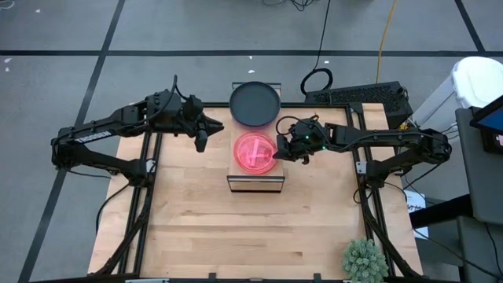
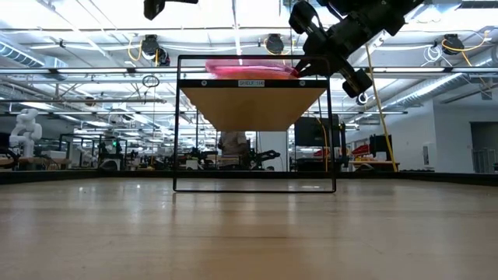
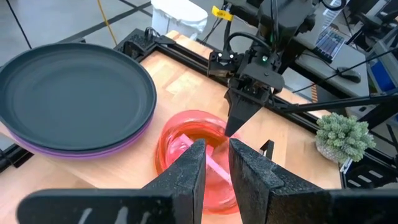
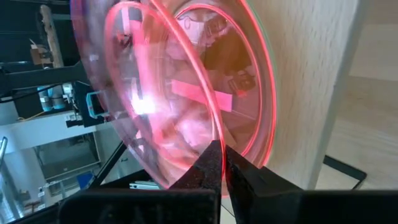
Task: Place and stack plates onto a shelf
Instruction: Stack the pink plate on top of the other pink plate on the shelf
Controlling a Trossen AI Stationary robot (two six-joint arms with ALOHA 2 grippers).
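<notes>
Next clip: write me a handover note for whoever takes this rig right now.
Right end effector: shut on the pink plate's rim, on the shelf top.
Left end effector: empty, narrow gap between its fingers, hovering left of the shelf.
Dark plate tops a stack with a purple plate beneath, at the shelf's far end.
Done: pink plate on a green-edged plate on the shelf.
Left: release it, stack the rest.

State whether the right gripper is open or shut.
Shut: the right gripper pinches the rim of the top pink plate on the shelf.
</notes>
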